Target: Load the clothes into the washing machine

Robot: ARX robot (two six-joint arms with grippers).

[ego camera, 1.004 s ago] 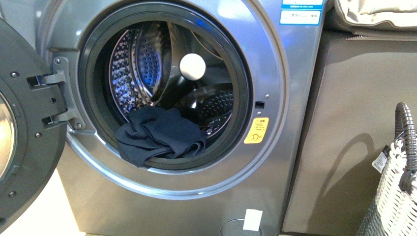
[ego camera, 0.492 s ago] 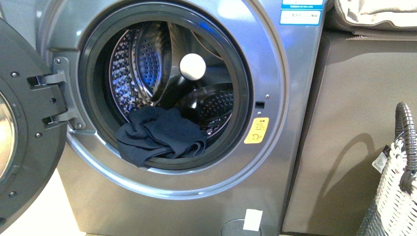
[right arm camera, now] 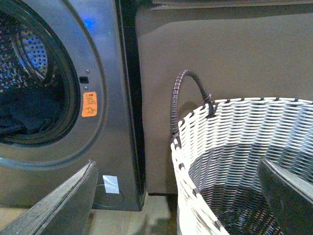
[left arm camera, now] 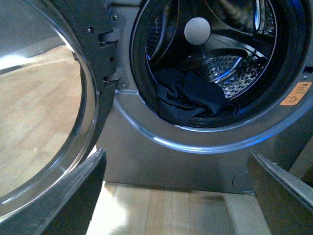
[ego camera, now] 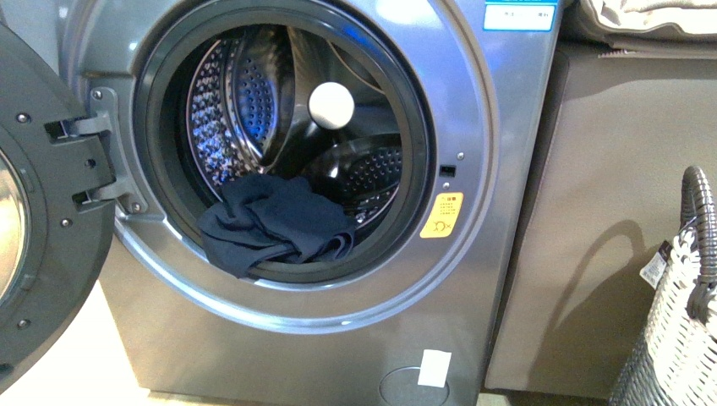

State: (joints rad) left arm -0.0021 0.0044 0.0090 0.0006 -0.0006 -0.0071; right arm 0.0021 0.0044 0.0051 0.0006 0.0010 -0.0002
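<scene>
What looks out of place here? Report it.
The clothes are not fully in the washing machine: the dark bundle sits at the drum's mouth and drapes over the door seal's lower lip. The door hangs open. Nothing looks spilled or damaged.

Grey-brown cabinet [ego camera: 609,211] — pale wood floor [left arm camera: 39,112]

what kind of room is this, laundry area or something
Most likely a home laundry corner: a front-loading washing machine stands with its door open and dark clothes at the drum's mouth, a white woven laundry basket stands beside it, and the floor is wood.
</scene>
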